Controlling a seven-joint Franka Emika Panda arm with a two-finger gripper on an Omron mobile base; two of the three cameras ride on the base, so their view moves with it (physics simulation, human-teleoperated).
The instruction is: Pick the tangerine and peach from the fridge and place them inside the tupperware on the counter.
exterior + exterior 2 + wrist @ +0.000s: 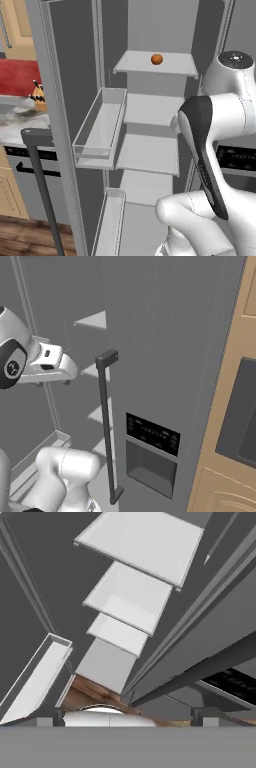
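Note:
The fridge (150, 110) stands with its left door swung open, and its pale shelves are bare except for one fruit. A small round orange fruit, the tangerine (156, 59) by its colour, lies on the top shelf. The peach and the tupperware are out of view. My gripper (51, 382) hangs in front of the fridge opening at middle-shelf height, well below the tangerine and to its right. In the hand view my gripper (125, 721) is open, fingertips (46, 721) wide apart with nothing between them, looking down past the lower shelves (127, 597).
The open door carries clear bins (100, 125) and a dark bar handle (42, 175). The shut right door (165, 356) has a dispenser panel (152, 433). To the left, the marbled counter (20, 125) bears a knife block (37, 95) over a grey dishwasher (25, 185).

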